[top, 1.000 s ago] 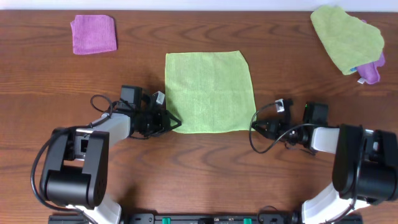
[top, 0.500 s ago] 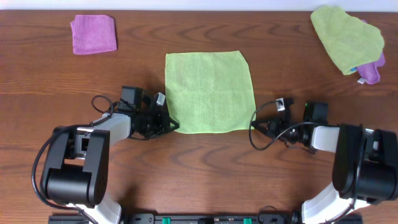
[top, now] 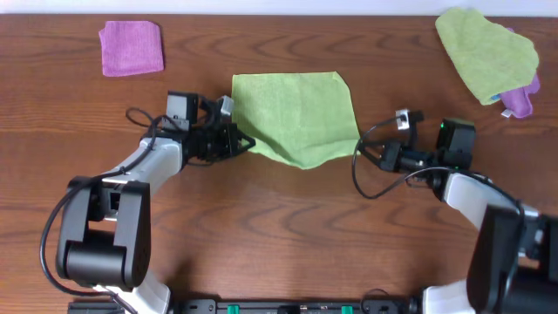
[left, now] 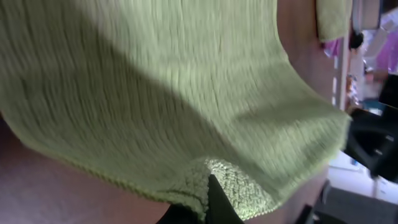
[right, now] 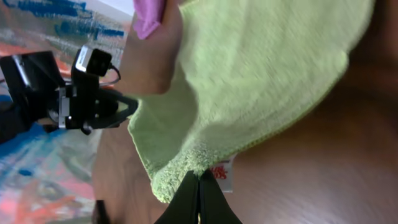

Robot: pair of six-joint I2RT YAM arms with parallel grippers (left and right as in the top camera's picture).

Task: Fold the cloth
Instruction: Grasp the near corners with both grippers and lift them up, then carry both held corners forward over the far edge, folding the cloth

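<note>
Near corners of the green cloth are up, left fingers and right fingers pinched tight on them. Fold's only starting, I'd say: the carry toward the far edge of the counter remains.

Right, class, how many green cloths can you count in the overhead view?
2. The centre cloth is held at its near corners by the left hand and right hand; the crumpled cloth lies far right, over a purple cloth. Others could be hidden beneath.
</note>
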